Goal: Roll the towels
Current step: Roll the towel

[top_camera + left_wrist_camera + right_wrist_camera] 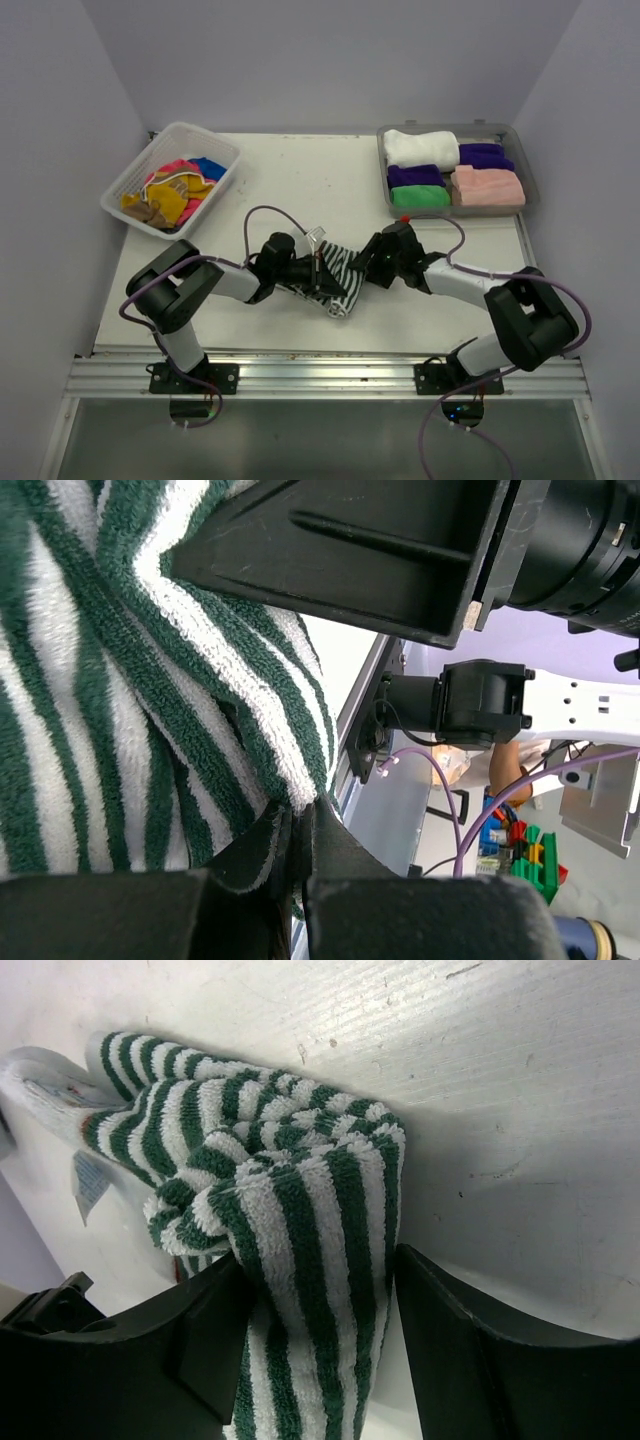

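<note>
The green-and-white striped terry towel (340,278) lies bunched on the table (300,190), nearer you than the shallow grey plastic tray (529,182) and to its left. Your left gripper (316,272) is clamped on one end. Your right gripper (318,1260) straddles the fold, but whether it pinches cannot be told. Hold the left end taut and turn the fold over evenly, edges aligned.

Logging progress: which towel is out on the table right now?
The striped towel, lying alone on the table. All the others are either heaped in the basket or rolled in the tray.
</note>
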